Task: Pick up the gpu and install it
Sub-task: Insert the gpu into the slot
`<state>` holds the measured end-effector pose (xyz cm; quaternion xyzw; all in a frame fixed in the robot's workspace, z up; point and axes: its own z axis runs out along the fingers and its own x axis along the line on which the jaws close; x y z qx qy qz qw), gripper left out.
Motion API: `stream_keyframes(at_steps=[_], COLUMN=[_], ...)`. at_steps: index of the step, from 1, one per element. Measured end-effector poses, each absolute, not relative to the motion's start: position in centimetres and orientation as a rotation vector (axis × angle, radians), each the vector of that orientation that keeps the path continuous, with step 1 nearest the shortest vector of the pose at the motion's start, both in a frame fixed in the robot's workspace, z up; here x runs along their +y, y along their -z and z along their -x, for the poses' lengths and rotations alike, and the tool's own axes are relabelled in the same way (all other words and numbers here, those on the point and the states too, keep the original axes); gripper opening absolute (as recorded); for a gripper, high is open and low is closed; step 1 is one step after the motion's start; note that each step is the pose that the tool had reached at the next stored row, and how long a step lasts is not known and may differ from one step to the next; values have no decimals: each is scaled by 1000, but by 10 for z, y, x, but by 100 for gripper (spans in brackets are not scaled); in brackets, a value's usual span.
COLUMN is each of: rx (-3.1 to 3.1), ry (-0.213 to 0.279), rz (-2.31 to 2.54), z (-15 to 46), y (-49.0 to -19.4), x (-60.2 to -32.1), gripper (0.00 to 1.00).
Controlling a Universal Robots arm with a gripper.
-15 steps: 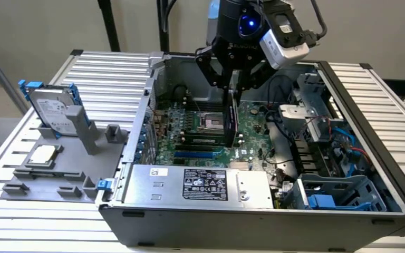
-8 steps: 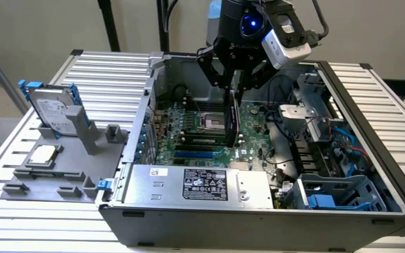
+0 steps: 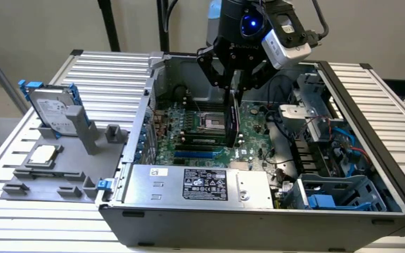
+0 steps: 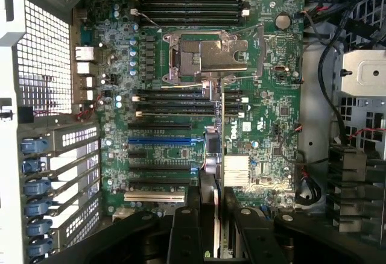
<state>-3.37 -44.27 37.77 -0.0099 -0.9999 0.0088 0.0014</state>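
My gripper point(image 3: 235, 83) hangs over the open computer case point(image 3: 259, 216), shut on the gpu point(image 3: 233, 120). The gpu is a thin dark card held upright on edge, its lower end just above the green motherboard point(image 3: 188, 145). In the wrist view the gpu point(image 4: 218, 173) shows edge-on, a narrow strip running out from between the black fingers point(image 4: 184, 234) of my gripper point(image 4: 216, 231). In that view it hangs at right angles to the expansion slots, past the right ends of the blue slot point(image 4: 160, 140) and the black slots beside it. The card touches no slot.
A silver hard drive with blue rails point(image 3: 51, 113) stands in a grey fixture point(image 3: 69, 182) at the exterior view's left, with a square CPU chip point(image 3: 42, 155) beside it. Inside the case are the power supply point(image 3: 195, 184), CPU socket point(image 4: 211, 56), cables point(image 4: 322, 89) and drive cage point(image 3: 343, 192).
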Motion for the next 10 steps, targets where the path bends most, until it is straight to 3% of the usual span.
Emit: stream_keyframes(at_steps=[10], rx=[-3136], ry=[-28], rz=[-153], z=[34], y=[-377], x=[-443], gripper=[26])
